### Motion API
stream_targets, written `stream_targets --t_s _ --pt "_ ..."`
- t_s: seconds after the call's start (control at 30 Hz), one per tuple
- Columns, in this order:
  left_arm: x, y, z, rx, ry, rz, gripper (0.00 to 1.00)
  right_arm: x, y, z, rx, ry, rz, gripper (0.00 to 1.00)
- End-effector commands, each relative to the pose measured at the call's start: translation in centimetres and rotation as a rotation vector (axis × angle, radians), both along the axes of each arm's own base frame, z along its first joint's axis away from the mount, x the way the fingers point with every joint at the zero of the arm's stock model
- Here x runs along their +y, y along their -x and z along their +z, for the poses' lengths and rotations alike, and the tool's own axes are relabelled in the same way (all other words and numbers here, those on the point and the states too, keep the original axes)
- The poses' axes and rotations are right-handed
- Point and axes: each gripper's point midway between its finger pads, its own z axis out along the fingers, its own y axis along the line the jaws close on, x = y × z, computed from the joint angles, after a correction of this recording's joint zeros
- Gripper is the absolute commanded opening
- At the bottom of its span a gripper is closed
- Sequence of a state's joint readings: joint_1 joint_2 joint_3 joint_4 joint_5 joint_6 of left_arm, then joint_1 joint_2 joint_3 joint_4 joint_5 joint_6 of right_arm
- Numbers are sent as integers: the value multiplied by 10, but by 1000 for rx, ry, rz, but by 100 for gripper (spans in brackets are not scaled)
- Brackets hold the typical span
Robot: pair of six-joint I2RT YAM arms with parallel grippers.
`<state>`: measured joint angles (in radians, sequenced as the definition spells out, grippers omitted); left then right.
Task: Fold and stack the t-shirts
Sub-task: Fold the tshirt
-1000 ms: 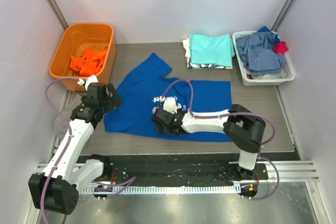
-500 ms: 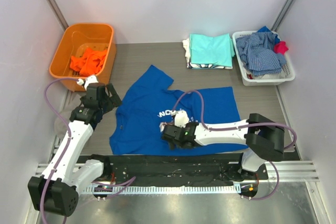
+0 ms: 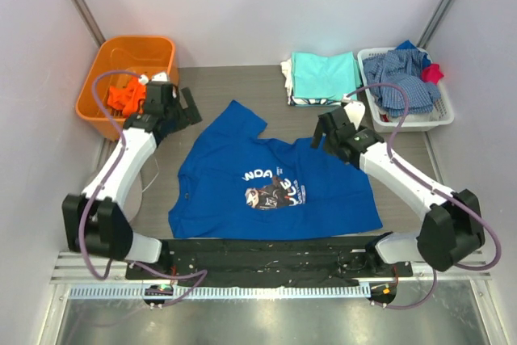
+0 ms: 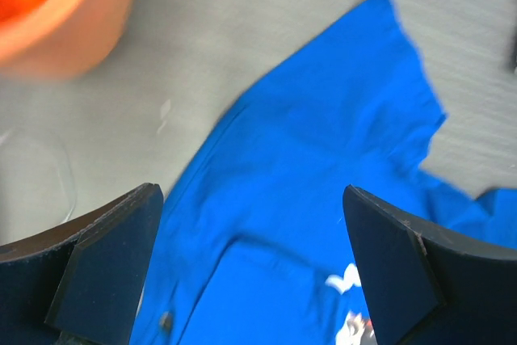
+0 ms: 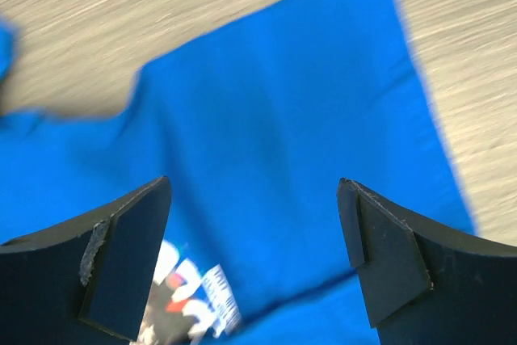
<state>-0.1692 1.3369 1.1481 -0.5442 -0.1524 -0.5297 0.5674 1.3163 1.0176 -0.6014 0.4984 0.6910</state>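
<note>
Jaws on my left gripper [image 3: 187, 111] are apart and empty. A second ago it sat at the left edge of the blue t-shirt [image 3: 242, 167]. It has since pulled back toward the far left and now hangs just beside the orange bin [image 3: 97, 78], off the cloth. The left wrist view shows the sleeve and shoulder below my fingers with nothing between them. An orange t-shirt [image 3: 121, 96] lies crumpled in the bin, not yet touched.

The blue t-shirt is mid-table, and that's the main change. It was already mostly flat under my right arm with the print [image 3: 273, 190] partly covered. Now it's spread face up, nearly flat, with the whole print in view and one sleeve pointing to the far side.

Right gripper [image 3: 321, 136] is also parted and holding nothing. It has come off the middle of the shirt and sits over the far right corner of the cloth.

Beyond it, the folded stack with the aqua t-shirt [image 3: 325, 76] on top looks unchanged, as does the white basket [image 3: 408, 123] holding the checked garment [image 3: 400, 78].

My read: flattening is done and folding hasn't started. Both grippers look staged to take far-edge corners.
</note>
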Motion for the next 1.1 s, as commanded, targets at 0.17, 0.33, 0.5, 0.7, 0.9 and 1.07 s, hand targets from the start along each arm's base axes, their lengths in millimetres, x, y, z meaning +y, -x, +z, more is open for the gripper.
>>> stream_targets --t_s 0.17,0.33,0.5,0.7,0.9,1.07 --pt "-38 -105 -14 -21 -68 -250 100 -33 -51 -27 54 -34 25 93" --pt "-49 -133 -34 5 -54 -296 100 -59 -70 -47 78 -31 -41 93" --pt "-55 -142 -49 11 -31 -304 100 -100 -89 -74 131 -38 -145 93" --pt "-58 -142 -64 32 -24 -326 100 -109 -102 -85 154 -60 -155 92" --pt "-61 -146 -70 17 -26 -341 100 -121 -106 -89 147 -5 -185 92" --pt "-69 -156 -81 26 2 -360 100 -131 -119 -99 144 53 -211 92"
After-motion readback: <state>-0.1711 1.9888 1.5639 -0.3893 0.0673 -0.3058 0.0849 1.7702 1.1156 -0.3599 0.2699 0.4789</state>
